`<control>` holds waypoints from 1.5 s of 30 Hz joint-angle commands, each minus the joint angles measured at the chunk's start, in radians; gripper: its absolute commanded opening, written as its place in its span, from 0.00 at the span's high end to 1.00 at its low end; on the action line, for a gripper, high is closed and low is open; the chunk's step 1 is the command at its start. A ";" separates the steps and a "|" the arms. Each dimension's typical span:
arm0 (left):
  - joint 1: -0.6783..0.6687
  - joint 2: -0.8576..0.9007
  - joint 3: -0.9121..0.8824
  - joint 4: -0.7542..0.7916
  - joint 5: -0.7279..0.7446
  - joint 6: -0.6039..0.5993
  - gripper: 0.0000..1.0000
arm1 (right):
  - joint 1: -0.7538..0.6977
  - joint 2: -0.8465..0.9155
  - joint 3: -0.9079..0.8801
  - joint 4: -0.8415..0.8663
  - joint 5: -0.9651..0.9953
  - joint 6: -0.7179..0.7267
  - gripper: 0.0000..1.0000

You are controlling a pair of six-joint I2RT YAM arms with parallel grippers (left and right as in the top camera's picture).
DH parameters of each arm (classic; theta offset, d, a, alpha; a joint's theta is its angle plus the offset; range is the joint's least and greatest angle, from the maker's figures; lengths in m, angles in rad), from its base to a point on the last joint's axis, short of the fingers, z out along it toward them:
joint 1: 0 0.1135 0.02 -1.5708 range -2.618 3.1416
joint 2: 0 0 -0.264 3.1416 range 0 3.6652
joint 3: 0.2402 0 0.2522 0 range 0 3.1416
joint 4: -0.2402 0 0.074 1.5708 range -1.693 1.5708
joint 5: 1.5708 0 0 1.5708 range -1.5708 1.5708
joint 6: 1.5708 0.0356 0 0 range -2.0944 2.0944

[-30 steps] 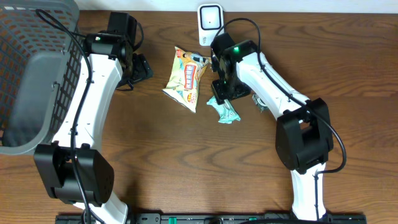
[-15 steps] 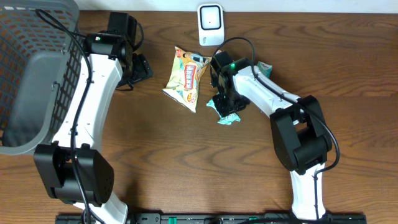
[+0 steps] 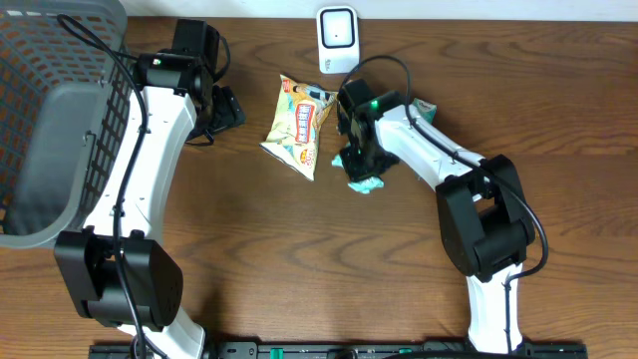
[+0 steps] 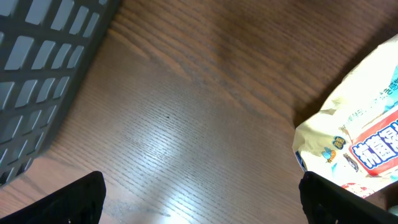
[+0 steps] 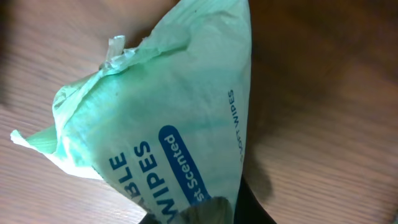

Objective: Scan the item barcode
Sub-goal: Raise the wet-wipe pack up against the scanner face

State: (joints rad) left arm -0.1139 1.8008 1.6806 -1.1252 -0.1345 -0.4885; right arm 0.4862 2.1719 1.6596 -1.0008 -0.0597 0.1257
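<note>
A pale green wipes packet [image 3: 365, 182] lies right of centre, and my right gripper [image 3: 360, 166] is shut on its middle. The right wrist view shows the packet [image 5: 168, 118] filling the frame, pinched at the bottom between the dark fingers of my right gripper [image 5: 217, 211]. A white barcode scanner [image 3: 337, 38] stands at the table's back edge. A yellow snack bag [image 3: 297, 125] lies left of the wipes. My left gripper [image 3: 227, 108] hangs open just left of that bag [image 4: 354, 143], with only bare wood between the fingers of the left gripper [image 4: 202, 199].
A grey plastic basket [image 3: 50, 120] fills the far left, and its wall [image 4: 37, 74] shows close to the left gripper. Another small green packet [image 3: 424, 108] peeks out behind the right arm.
My right gripper has come down and shut on the wipes packet, which now looks bunched up under it. The left arm has not moved.
</note>
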 commanded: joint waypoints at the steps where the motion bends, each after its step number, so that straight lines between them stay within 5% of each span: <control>1: 0.003 -0.005 0.003 -0.003 -0.012 0.017 0.02 | -0.021 -0.014 0.149 -0.014 0.001 0.003 0.99; 7: 0.003 -0.005 0.003 -0.003 -0.012 0.017 0.02 | -0.037 -0.014 0.303 0.051 0.010 -0.056 0.99; 23: 0.003 -0.005 0.003 -0.003 -0.012 0.017 0.02 | -0.121 0.008 0.324 0.668 0.030 0.097 0.99; 30: 0.003 -0.005 0.003 -0.003 -0.012 0.017 0.02 | -0.118 0.159 0.324 1.004 0.031 0.068 0.99; 45: 0.003 -0.005 0.003 -0.003 -0.012 0.017 0.02 | -0.112 0.237 0.323 1.046 0.054 0.068 0.99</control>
State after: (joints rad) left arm -0.1139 1.8008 1.6806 -1.1248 -0.1341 -0.4885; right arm 0.3698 2.4214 1.9690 0.0357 -0.0185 0.2008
